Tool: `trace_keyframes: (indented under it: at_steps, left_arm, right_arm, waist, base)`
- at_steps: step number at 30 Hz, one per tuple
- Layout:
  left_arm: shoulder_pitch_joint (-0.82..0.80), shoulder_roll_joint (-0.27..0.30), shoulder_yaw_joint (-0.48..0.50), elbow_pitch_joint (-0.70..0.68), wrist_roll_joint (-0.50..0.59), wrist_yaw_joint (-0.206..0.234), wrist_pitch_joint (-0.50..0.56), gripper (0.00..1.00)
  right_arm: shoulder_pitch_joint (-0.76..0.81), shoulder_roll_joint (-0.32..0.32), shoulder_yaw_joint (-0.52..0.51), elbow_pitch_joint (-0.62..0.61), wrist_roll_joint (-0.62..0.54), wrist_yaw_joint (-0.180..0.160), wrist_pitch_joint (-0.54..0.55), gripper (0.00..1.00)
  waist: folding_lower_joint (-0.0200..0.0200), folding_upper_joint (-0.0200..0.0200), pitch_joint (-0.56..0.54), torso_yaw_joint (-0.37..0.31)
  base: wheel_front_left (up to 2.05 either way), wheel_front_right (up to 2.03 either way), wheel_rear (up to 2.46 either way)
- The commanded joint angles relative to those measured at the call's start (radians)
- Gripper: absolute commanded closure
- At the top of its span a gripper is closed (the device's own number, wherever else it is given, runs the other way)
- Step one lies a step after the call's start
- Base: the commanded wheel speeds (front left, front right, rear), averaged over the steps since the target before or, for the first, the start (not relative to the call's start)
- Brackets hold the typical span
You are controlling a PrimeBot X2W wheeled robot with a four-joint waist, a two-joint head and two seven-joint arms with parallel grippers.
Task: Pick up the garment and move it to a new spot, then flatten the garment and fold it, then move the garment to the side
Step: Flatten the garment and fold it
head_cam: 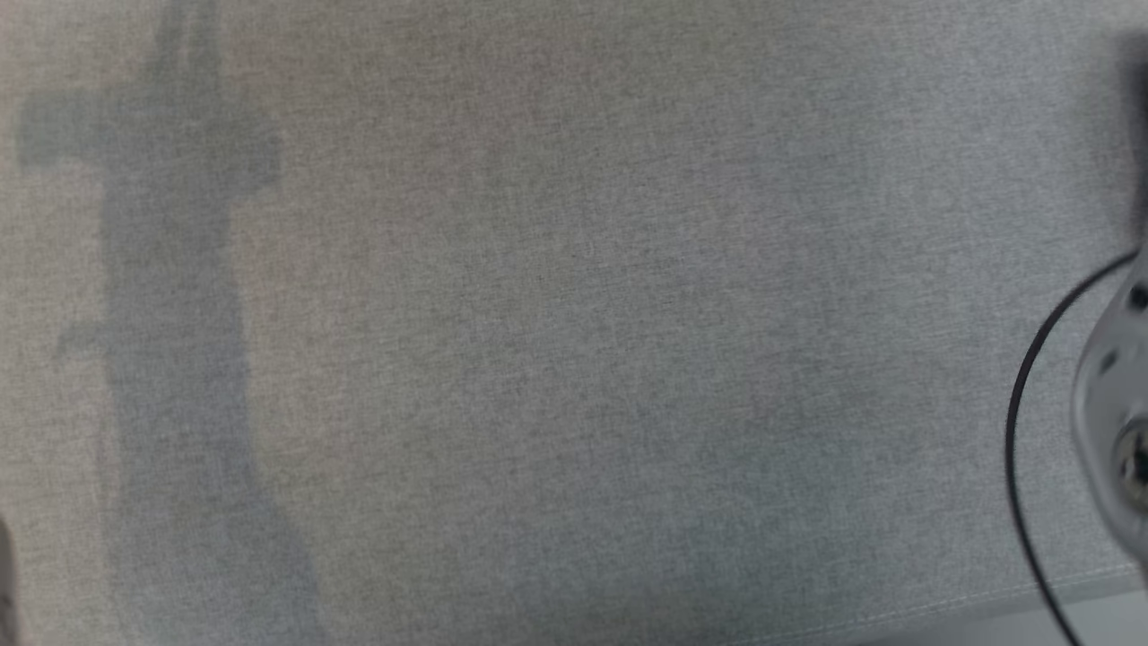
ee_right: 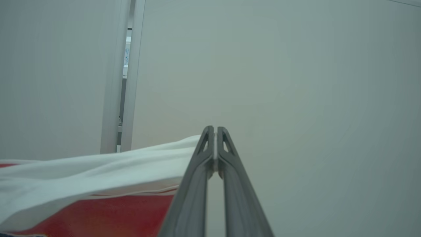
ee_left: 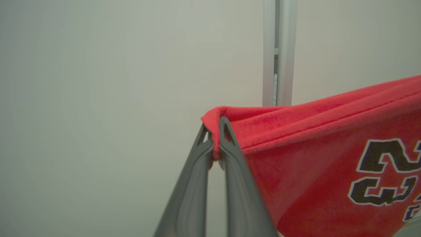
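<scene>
Where its two dark fingers rise from the bottom middle of the left wrist view, the left gripper (ee_left: 214, 132) is closed tight on a corner of the garment (ee_left: 312, 148), with a fold of red fleece pinched between the tips. From that corner the red cloth spreads across the lower right of the frame, its hemmed edge climbing toward the right border. Dark lettering (ee_left: 384, 171) outlined in white sits at the far right. Behind it, a pale post (ee_left: 279, 49) runs down from the top edge against a plain off-white wall (ee_left: 98, 98).

In the right wrist view the right gripper (ee_right: 215, 133) is likewise closed, fingertips pressed together at centre frame with a thin pale sliver between them. The garment's white part (ee_right: 98, 171) runs up to those fingers from the lower left, with red cloth below it at the bottom edge. A pale post (ee_right: 123, 82) stands in the upper left beyond.

In the head view, a pale forearm (head_cam: 1112, 404) and a thin black cable (head_cam: 1022, 422) show at the right edge. Past them lies a grey fabric surface (head_cam: 574, 323), with a soft arm-shaped shadow (head_cam: 170, 314) down its left side.
</scene>
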Motion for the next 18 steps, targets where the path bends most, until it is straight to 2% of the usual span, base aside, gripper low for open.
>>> trace_keyframes:
  at_steps: [1, 5, 8, 12, 16, 18]
  left_arm:
    - [0.061, 0.004, 0.021, 0.003, -0.004, 0.003, -0.007, 1.0]
    - [0.287, -0.051, 0.08, -0.032, -0.009, -0.002, -0.004, 1.0]
    - [0.507, -0.126, 0.143, -0.047, -0.026, -0.005, -0.005, 1.0]
    - [0.714, -0.211, 0.205, -0.038, -0.018, -0.008, -0.005, 1.0]
    - [0.871, -0.284, 0.234, -0.033, 0.005, -0.01, -0.005, 1.0]
    - [0.929, -0.305, 0.213, -0.039, 0.024, -0.01, -0.005, 1.0]
  right_arm:
    - [0.054, -0.013, -0.022, -0.018, 0.02, -0.005, -0.004, 1.0]
    - [0.294, 0.005, -0.021, -0.04, 0.09, -0.005, -0.004, 1.0]
    - [0.511, 0.017, -0.01, -0.07, 0.173, -0.005, -0.005, 1.0]
    - [0.744, 0.026, 0.028, -0.083, 0.256, -0.005, -0.005, 1.0]
    - [0.949, 0.032, 0.07, -0.081, 0.333, -0.005, -0.005, 1.0]
    - [1.028, 0.031, 0.076, -0.08, 0.37, -0.005, -0.005, 1.0]
  waist:
    - [-0.0002, 0.0, -0.021, -0.006]
    - [-0.0002, 0.0, -0.07, -0.01]
    - [-0.0002, 0.0, -0.121, -0.014]
    - [-0.0002, 0.0, -0.165, -0.022]
    - [-0.0002, 0.0, -0.218, -0.021]
    - [-0.0002, 0.0, -0.243, -0.017]
  base:
    - [0.0, 0.0, 0.0]
    - [0.0, 0.0, 0.0]
    - [0.0, 0.0, 0.0]
    - [0.0, 0.0, 0.0]
    - [0.0, 0.0, 0.0]
    - [0.0, 0.0, 0.0]
